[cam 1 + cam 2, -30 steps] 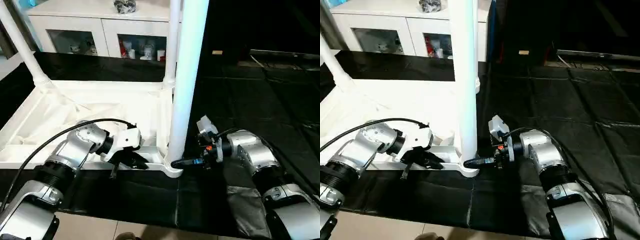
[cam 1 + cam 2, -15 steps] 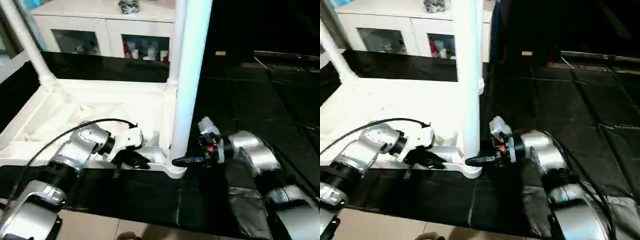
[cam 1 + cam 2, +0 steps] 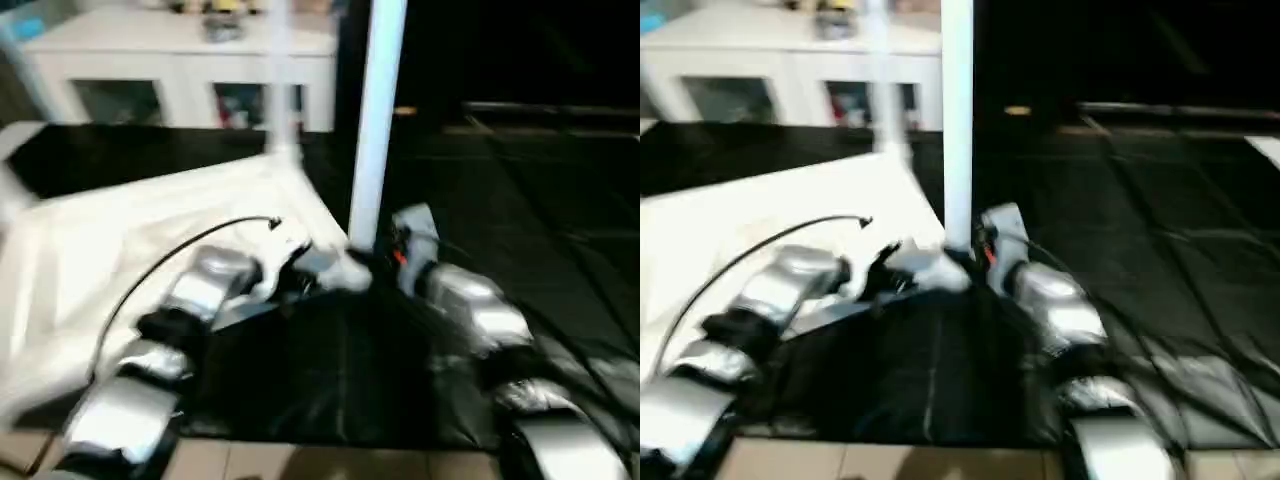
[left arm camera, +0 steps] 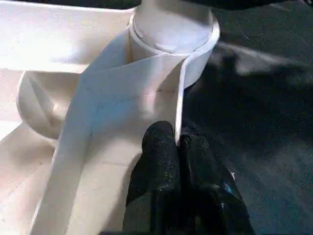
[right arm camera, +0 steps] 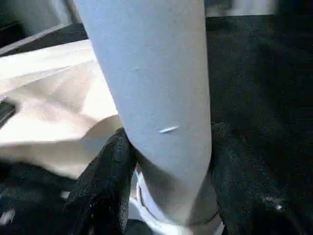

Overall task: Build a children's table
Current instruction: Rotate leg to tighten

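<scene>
The left hand (image 4: 178, 147) pinches the thin rim of the upside-down table top (image 3: 130, 240) on the black floor mat (image 3: 330, 370), near its corner socket (image 4: 171, 36), where the right hand (image 5: 161, 161) clasps 1 upright leg (image 3: 375, 120), and behind stands the white cabinet (image 3: 180, 60).
</scene>
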Controlling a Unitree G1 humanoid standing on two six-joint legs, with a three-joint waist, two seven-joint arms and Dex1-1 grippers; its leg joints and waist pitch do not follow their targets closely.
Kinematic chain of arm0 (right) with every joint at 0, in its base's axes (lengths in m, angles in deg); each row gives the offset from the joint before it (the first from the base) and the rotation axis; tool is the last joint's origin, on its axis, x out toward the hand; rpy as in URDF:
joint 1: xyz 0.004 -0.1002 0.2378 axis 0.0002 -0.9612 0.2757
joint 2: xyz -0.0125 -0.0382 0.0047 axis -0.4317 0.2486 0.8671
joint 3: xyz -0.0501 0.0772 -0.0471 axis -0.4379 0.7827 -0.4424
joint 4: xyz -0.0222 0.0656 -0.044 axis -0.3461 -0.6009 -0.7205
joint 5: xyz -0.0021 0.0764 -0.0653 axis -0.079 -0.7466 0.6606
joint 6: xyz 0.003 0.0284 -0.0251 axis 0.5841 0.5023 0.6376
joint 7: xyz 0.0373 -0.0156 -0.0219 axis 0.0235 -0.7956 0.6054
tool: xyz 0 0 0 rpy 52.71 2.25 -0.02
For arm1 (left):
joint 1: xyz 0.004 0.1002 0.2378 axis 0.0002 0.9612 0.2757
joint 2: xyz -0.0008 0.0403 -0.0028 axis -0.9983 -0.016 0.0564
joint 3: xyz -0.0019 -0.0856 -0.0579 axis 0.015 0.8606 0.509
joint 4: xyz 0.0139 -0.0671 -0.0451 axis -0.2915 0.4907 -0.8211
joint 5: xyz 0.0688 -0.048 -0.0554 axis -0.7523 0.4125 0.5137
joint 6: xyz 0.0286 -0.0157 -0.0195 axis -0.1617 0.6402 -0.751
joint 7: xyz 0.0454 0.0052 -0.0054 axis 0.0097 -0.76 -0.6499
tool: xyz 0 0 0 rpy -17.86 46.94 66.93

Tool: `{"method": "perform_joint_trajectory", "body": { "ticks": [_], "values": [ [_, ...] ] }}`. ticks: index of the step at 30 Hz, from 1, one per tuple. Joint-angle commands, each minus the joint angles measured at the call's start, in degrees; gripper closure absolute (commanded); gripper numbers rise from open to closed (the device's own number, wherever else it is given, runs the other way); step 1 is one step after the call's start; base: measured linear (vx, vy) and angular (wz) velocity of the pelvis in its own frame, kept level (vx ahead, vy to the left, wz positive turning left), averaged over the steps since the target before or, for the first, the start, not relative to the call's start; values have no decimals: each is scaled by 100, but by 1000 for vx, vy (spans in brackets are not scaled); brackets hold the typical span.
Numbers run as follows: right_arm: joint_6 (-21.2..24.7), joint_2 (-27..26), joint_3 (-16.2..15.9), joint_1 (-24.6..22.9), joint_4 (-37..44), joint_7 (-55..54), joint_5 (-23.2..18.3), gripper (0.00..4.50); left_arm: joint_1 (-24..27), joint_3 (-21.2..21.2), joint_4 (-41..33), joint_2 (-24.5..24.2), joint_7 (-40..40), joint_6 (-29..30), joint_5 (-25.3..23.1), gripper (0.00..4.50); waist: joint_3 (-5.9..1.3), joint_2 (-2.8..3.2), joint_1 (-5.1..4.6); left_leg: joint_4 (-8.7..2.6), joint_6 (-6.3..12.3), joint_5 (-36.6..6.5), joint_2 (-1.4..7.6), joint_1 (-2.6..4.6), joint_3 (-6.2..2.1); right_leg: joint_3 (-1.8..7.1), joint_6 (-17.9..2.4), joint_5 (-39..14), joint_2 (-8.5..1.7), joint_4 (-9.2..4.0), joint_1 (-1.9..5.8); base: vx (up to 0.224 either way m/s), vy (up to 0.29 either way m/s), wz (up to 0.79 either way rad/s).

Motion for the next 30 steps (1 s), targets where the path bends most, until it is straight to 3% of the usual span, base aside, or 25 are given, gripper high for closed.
{"method": "perform_joint_trajectory", "body": {
  "ticks": [1, 2, 4, 6, 8, 10, 14, 18, 21, 23, 25, 26, 28, 29, 30],
  "values": [
    [485, -593, -69, -15, -420, -123, -305, 216, -333, 145, -119, 309, -431, -144, 102, 450, -360, 15, -41, -432, 104, -2134, 184, 76, -170, 249, -251, -2883, -508, -619, 238, 0, 0, 0],
    [625, -662, 166, 20, -423, -325, -463, 182, -369, 135, -65, 326, -449, -166, 69, 450, -364, 6, -55, -430, 119, -2082, 180, 96, -156, 293, -362, -2745, -528, -613, 215, 0, 0, 0],
    [552, -655, 245, 9, -365, -506, -400, 182, -370, 93, -47, 300, -374, -226, 20, 450, -376, 7, -54, -433, 146, -1906, 182, 66, -141, 329, -513, -2465, -530, -561, 233, 0, 0, 0],
    [298, -597, 201, -57, -260, -443, -273, 144, -320, 1, -76, 218, -142, -332, -45, 450, -408, -1, -29, -429, 189, -1602, 190, 26, -126, 368, -646, -2077, -543, -499, 254, 0, 0, 0],
    [239, -583, 177, -74, -236, -386, -253, 136, -306, -18, -86, 201, -93, -346, -54, 450, -433, -7, -8, -404, 258, -1274, 204, 15, -92, 404, -853, -1558, -531, -412, 250, 0, 0, 0],
    [200, -458, 35, -156, -151, -214, -112, 121, -224, -120, -137, 108, 154, -468, -102, 450, -430, -5, 12, -386, 313, -1152, 187, -4, -74, 411, -940, -1449, -537, -390, 261, 0, 0, 0],
    [-62, -64, -297, -472, 203, 371, 64, 90, -77, -363, -239, -109, 645, -853, -173, 450, -454, -15, 90, -380, 404, -841, 218, -17, -63, 422, -928, -1154, -530, -343, 279, 0, 0, 0],
    [-90, 291, -228, -835, 826, 1005, -171, 54, -19, -540, -194, -315, 982, -1283, -312, 450, -446, -20, 151, -386, 452, -888, 241, -11, -58, 422, -926, -1105, -520, -332, 280, 0, 0, 0],
    [-43, 631, -175, -1151, 1404, 1636, -454, 22, -21, -668, -43, -487, 1183, -1800, -473, 450, -437, -10, 251, -394, 444, -1046, 264, 14, -53, 425, -797, -1372, -529, -378, 263, 0, 0, 0],
    [98, 905, -137, -1374, 1816, 1962, -621, 4, -34, -704, 71, -547, 1340, -2034, -502, 450, -437, 42, 301, -395, 370, -1141, 279, 46, -58, 426, -762, -1507, -524, -391, 223, 0, 0, 0],
    [281, 1151, -106, -1588, 2201, 2207, -789, 1, -98, -761, 234, -564, 1312, -2354, -599, 450, -429, 15, 352, -393, 360, -1190, 285, 51, -55, 430, -722, -1508, -507, -409, 221, 0, 0, 0],
    [543, 1480, -156, -1888, 2719, 2632, -1004, 1, -229, -804, 457, -490, 1212, -2637, -690, 450, -438, 125, 388, -384, 343, -1186, 278, 47, -65, 428, -727, -1481, -508, -395, 231, 0, 0, 0],
    [605, 1576, -197, -1993, 2897, 2798, -1075, 1, -268, -806, 524, -456, 1171, -2699, -696, 450, -438, 69, 429, -374, 338, -1314, 306, 102, -48, 443, -715, -1426, -503, -423, 190, 0, 0, 0],
    [658, 1730, -299, -2204, 3270, 3018, -1156, 1, -303, -784, 591, -384, 1119, -2868, -666, 450, -435, 26, 433, -379, 375, -1264, 262, 14, -48, 432, -731, -1414, -510, -397, 266, 0, 0, 0],
    [711, 1762, -334, -2286, 3437, 3083, -1190, 1, -311, -772, 611, -369, 1062, -2923, -661, 450, -440, 28, 446, -376, 389, -1242, 262, 19, -47, 431, -720, -1449, -518, -398, 256, 0, 0, 0]
  ]
}}
